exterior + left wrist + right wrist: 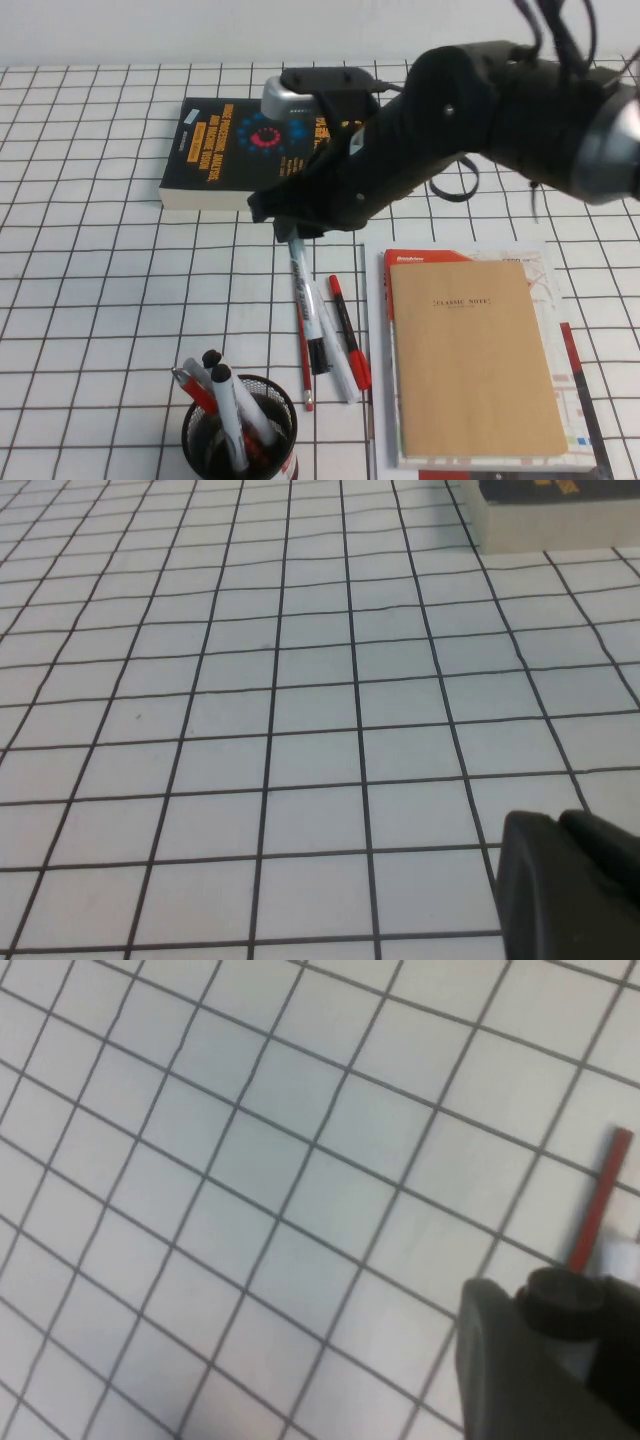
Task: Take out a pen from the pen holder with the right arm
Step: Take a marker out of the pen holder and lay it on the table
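A black mesh pen holder (262, 392) stands at the table's near edge with several markers in it. My right gripper (290, 232) hovers above the table, beyond the holder and in front of the black book (215, 150). It is shut on a white marker with a black cap (566, 1295), which sticks out between the fingers (500, 1360). Below it, several pens (330, 340) lie on the table, one of them red (595, 1205). The held marker's lower part runs down among them in the high view. My left gripper (570, 880) shows only as a dark shape over bare grid cloth.
A tan notebook (470, 360) lies on a white and red book at the right. The black book lies at the back left. A checked cloth (100, 300) covers the table.
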Robot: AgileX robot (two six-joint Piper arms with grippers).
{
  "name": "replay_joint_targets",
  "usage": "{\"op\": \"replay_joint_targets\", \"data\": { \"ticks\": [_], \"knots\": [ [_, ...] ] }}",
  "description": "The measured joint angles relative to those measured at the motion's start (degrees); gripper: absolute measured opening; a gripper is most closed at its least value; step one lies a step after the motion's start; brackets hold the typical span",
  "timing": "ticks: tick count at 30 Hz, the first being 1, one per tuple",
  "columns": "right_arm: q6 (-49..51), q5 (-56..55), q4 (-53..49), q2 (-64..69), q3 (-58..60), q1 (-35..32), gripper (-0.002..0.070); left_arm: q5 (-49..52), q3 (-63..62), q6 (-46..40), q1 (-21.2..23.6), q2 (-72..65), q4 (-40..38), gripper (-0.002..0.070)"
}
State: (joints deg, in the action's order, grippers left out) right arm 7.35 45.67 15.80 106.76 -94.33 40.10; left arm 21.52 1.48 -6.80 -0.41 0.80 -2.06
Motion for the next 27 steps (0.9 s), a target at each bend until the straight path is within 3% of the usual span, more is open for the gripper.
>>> {"op": "replay_joint_targets", "data": {
  "ticks": [12, 27],
  "knots": [
    [0.10, 0.12, 10.25, 18.16, -14.81, -2.86, 0.0133, 0.00, 0.00, 0.00, 0.00, 0.00, 0.00, -0.0004],
    [0.35, -2.39, 13.83, 24.81, -15.70, -5.08, 0.0133, 0.00, 0.00, 0.00, 0.00, 0.00, 0.00, -0.0004]
  ]
}}
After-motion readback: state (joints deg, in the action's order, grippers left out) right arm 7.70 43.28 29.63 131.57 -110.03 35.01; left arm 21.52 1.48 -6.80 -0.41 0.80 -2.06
